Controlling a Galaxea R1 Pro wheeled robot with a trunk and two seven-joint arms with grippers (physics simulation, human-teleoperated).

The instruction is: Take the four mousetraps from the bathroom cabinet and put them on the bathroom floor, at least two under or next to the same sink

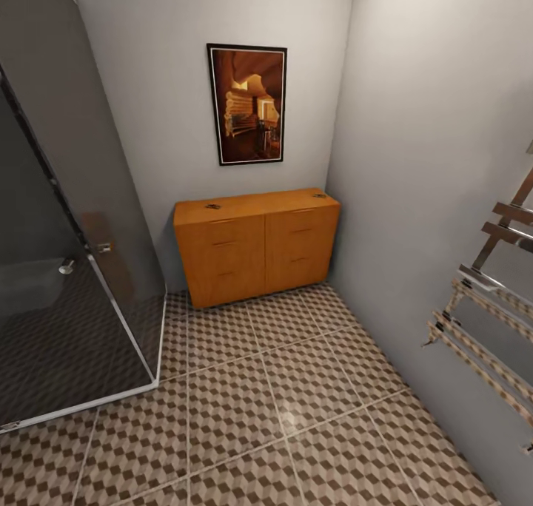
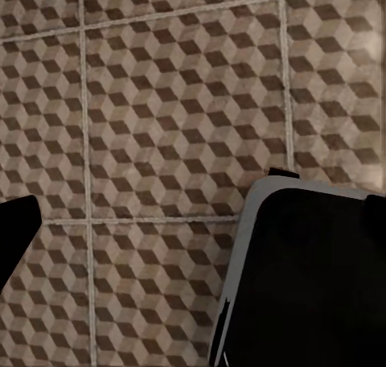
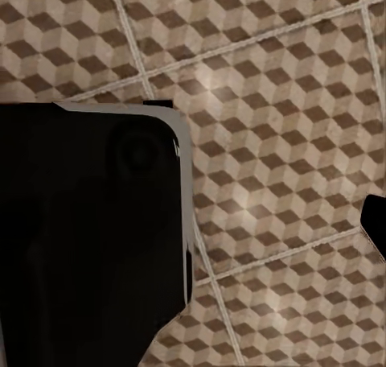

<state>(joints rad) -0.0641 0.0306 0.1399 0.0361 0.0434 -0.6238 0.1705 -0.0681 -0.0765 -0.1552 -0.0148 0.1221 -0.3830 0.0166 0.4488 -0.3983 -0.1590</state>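
**Operator:** Report the scene, largest item first.

**Technician:** The bathroom floor [image 1: 296, 417] carries cube-pattern tiles with pale grout lines; both wrist views look down on it [image 2: 161, 101] [image 3: 281, 101]. A dark glass shower enclosure [image 1: 66, 269] stands at one side, a chrome towel rail [image 1: 488, 328] on the opposite wall. The cabinet [image 1: 255, 251] stands against the far wall, all drawer fronts flush. A framed picture [image 1: 247, 104] hangs above it.

**Operator:** Location of the mousetraps?

**Technician:** Two small dark items rest on the cabinet top, one near each end [image 1: 213, 206] [image 1: 319, 195]; they are too small to identify. No end effector is near the cabinet.

**Operator:** End effector state?

**Technician:** Cannot tell for either arm. Each wrist view shows a black, pale-edged robot body part [image 2: 314, 278] [image 3: 88, 230] over the tiles; finger spacing cannot be read.
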